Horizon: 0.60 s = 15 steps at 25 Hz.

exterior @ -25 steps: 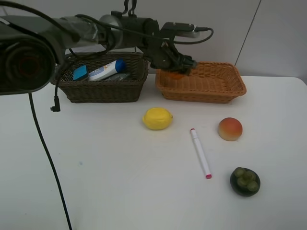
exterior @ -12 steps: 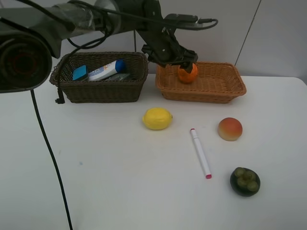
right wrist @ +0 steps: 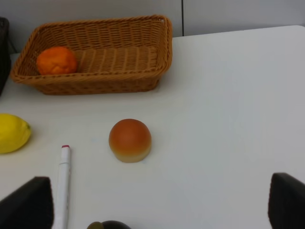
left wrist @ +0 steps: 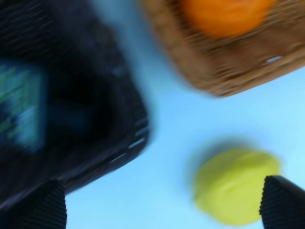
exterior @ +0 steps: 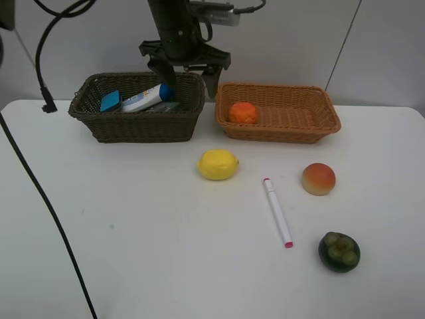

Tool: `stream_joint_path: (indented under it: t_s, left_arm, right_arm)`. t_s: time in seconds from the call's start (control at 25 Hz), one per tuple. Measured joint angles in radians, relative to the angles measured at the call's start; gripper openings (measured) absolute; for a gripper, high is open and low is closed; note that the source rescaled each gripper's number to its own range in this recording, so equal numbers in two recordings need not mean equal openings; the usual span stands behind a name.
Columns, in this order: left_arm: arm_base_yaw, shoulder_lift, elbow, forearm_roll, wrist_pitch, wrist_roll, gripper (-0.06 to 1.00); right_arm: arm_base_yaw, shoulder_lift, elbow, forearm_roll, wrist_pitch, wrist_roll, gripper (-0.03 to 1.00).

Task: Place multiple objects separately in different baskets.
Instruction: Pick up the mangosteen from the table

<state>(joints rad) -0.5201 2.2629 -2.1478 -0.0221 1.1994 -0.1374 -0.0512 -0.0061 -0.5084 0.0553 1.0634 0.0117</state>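
Note:
The orange (exterior: pixel 242 113) lies at the left end of the light orange-tan basket (exterior: pixel 312 126). My left gripper (exterior: pixel 186 73) is open and empty, raised above the gap between the two baskets. The dark brown basket (exterior: pixel 143 127) holds the blue-capped tube (exterior: pixel 147 97), the eraser block (exterior: pixel 110 101) and the partly hidden pump bottle (exterior: pixel 166 106). On the table lie the lemon (exterior: pixel 218 164), the marker (exterior: pixel 277 212), the peach (exterior: pixel 319 179) and the mangosteen (exterior: pixel 339 251). The left wrist view is blurred and shows the orange (left wrist: pixel 224 14) and the lemon (left wrist: pixel 236 183). My right gripper (right wrist: pixel 157 202) is open, back from the peach (right wrist: pixel 130 140).
A black cable (exterior: pixel 40 179) hangs down over the table's left side. The wall stands close behind both baskets. The right arm does not show in the exterior high view.
My left gripper let go of the orange in the light basket, opened, rose and swung left to above the gap between the baskets. The orange settled on the basket floor.

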Motion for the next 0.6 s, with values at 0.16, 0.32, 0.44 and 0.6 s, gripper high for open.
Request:
stream_joint_path:
  t_s: [0.16, 0.32, 0.44, 0.6]
  left_arm:
    - [0.128, -0.185, 0.233, 0.015, -0.001, -0.038, 1.0]
    - [0.266, -0.402, 0.494, 0.022, -0.001, -0.072, 1.0]
    - [0.364, -0.583, 0.693, 0.022, -0.001, -0.088, 1.0]
    - [0.481, -0.818, 0.936, 0.022, -0.001, -0.092, 1.0]
  right_arm:
    - [0.0, 0.0, 0.0, 0.0, 0.0, 0.0, 1.0]
    - [0.0, 0.0, 0.0, 0.001, 0.0, 0.0, 1.0]
    - [0.0, 0.0, 0.0, 0.002, 0.0, 0.0, 1.0]
    - [0.0, 0.0, 0.0, 0.002, 0.0, 0.0, 1.0]
